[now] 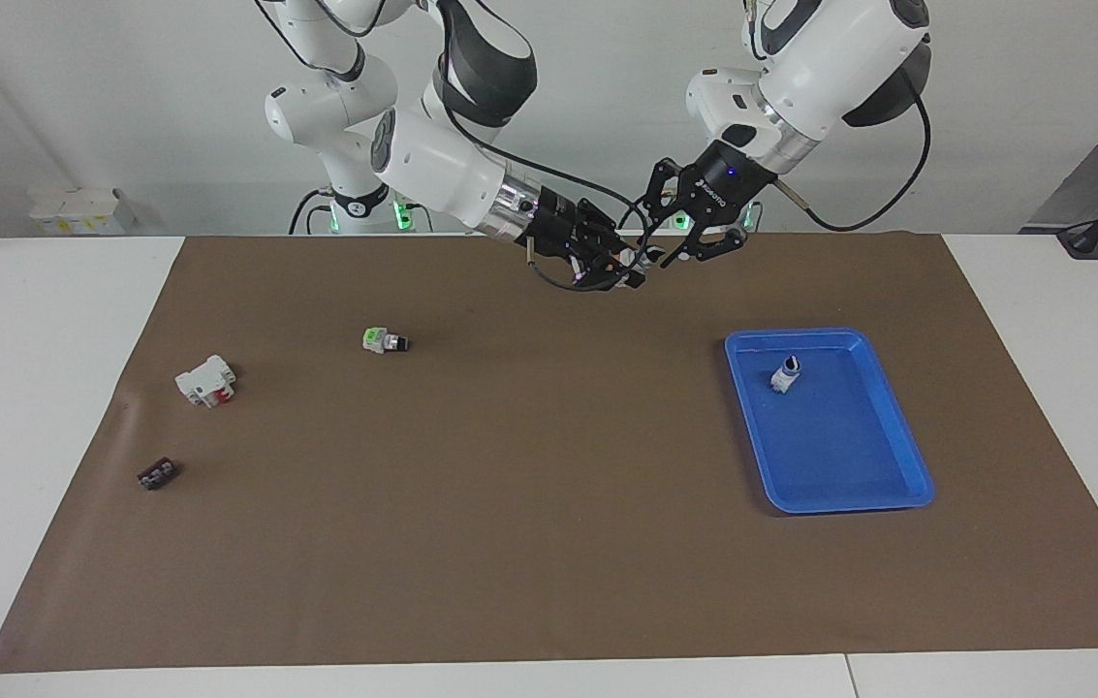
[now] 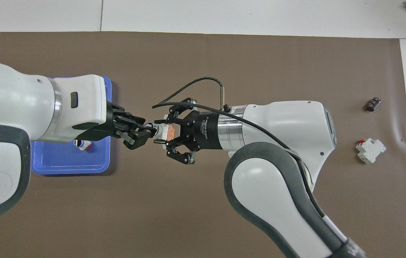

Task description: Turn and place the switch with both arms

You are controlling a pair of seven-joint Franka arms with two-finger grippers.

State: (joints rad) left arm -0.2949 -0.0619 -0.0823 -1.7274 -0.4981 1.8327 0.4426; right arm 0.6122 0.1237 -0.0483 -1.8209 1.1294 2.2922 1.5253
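The switch [image 1: 633, 259] is held up in the air over the middle of the brown mat. In the overhead view its orange end face [image 2: 169, 132] shows between the right gripper's fingers. My right gripper [image 1: 618, 264] [image 2: 161, 132] is shut on the switch's white block. My left gripper [image 1: 667, 258] [image 2: 149, 133] comes in from the blue tray's end and meets the switch's knob end, tip to tip with the right gripper.
A blue tray [image 1: 839, 456] [image 2: 66, 163] holds a small white switch [image 1: 785, 373] [image 2: 82, 144]. A green-faced switch [image 1: 382, 340], a white block with red parts [image 1: 206, 380] [image 2: 370, 149] and a small black part [image 1: 157, 474] [image 2: 372, 104] lie toward the right arm's end.
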